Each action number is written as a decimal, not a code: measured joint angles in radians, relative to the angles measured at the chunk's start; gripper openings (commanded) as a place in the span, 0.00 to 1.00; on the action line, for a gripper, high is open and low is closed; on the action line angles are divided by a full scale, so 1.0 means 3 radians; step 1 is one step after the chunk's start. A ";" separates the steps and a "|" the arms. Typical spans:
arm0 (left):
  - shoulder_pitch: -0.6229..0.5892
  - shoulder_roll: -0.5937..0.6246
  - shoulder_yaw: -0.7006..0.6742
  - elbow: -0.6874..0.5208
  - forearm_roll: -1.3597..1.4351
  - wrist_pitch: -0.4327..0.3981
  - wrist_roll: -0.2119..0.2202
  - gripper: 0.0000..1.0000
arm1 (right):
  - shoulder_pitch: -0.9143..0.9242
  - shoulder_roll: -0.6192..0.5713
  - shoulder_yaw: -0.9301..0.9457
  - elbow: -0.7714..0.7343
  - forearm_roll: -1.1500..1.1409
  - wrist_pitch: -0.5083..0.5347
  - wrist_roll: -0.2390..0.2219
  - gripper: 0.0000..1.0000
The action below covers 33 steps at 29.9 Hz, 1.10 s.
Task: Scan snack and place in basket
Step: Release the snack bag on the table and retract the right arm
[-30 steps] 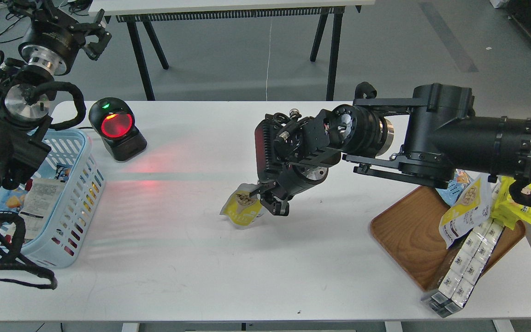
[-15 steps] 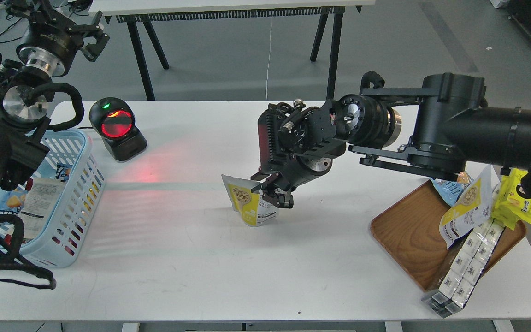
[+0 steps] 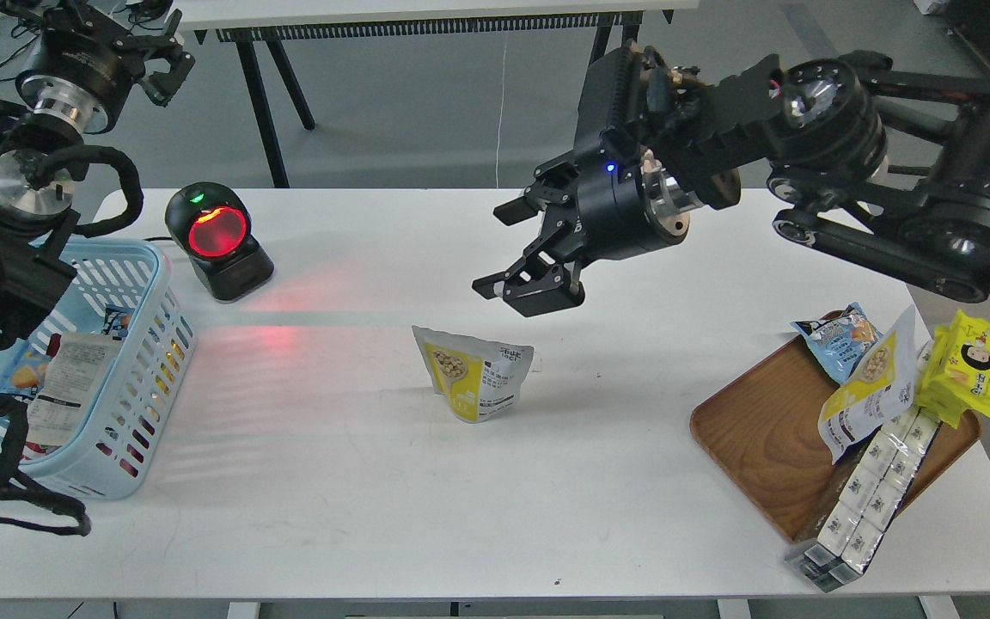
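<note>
We see one snack pouch [image 3: 475, 371] standing mid-table [image 3: 357, 499], one scanner [image 3: 216, 241] and one basket [image 3: 130, 361] near the left edge. Our right gripper [image 3: 519, 249] hangs above the pouch, jaws wide, empty. Left gripper [image 3: 160, 52]: jaws open.

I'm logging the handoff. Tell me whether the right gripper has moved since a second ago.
Yes. The right gripper has let go of the yellow snack pouch and risen, now hanging open above it, while the barcode scanner stays put.
</note>
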<state>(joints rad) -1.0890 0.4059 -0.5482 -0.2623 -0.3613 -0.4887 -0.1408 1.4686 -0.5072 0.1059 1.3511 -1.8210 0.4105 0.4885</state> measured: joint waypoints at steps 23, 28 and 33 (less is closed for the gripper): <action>-0.0470 0.0791 0.0377 -0.1486 0.2294 0.0000 -0.0031 1.00 | -0.0555 -0.0357 0.0327 -0.1733 0.4221 0.0026 0.0000 1.00; -0.0458 0.1110 0.0373 -0.2469 0.3016 -0.0001 -0.0020 0.99 | -0.0666 -0.0275 0.0356 -0.2024 0.4938 0.0138 0.0001 1.00; -0.0448 0.1335 0.0371 -0.3250 0.3830 0.0000 -0.0018 0.95 | -0.0921 -0.0253 0.0390 -0.2059 0.5842 0.0183 0.0001 1.00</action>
<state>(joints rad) -1.2233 0.8064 -0.4371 -1.2372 0.7878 -0.4888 -0.1462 1.1924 -0.5830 0.2229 0.7335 -0.0685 0.4655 0.4888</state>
